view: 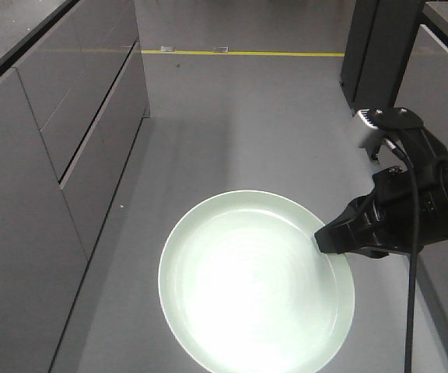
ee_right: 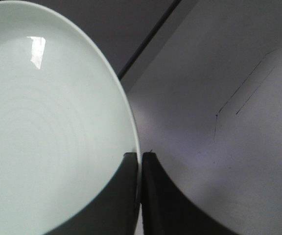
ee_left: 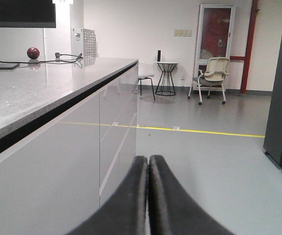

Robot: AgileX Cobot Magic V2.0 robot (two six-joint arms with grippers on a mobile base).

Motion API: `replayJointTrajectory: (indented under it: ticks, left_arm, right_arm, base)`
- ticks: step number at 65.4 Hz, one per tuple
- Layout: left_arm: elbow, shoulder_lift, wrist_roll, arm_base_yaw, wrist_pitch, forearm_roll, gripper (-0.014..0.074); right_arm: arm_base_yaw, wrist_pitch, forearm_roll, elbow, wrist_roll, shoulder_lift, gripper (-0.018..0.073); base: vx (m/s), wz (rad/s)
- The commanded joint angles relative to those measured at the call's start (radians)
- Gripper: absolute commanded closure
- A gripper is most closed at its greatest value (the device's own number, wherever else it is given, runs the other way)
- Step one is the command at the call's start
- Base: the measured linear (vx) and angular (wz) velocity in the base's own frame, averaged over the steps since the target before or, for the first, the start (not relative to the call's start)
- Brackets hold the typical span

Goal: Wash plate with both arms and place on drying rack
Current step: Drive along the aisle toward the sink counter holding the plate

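The pale mint-green plate (view: 247,287) hangs in the air above the grey floor, face up, filling the lower middle of the front view. My right gripper (view: 327,239) is shut on its right rim. In the right wrist view the two black fingers (ee_right: 153,196) pinch the thin rim of the plate (ee_right: 48,127) between them. My left gripper (ee_left: 149,159) is shut with nothing in it and points along the aisle. It does not show in the front view. The drying rack is out of view.
Grey cabinet fronts (view: 61,132) run along the left under a speckled countertop (ee_left: 28,93). A dark cabinet (view: 379,54) stands at the right. A yellow floor line (view: 239,53) crosses ahead. Chairs (ee_left: 212,76) and a small table (ee_left: 166,73) stand far off.
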Motion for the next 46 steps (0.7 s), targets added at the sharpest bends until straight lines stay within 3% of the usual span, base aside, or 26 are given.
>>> replayJointTrajectory:
  ticks: [1,46]
  left_arm:
    - [-0.021,-0.015,-0.009,-0.003,-0.078,-0.002,0.0603]
    - [-0.021,-0.015,-0.009,-0.003,-0.078,-0.002,0.0603]
  right_arm:
    - [-0.003,-0.024,0.046,-0.024,-0.004,-0.027,0.0561]
    - [-0.003,-0.024,0.046,-0.024,-0.004,-0.027,0.0561]
  base:
    - [0.17,-0.02]
    - [0.17,-0.04]
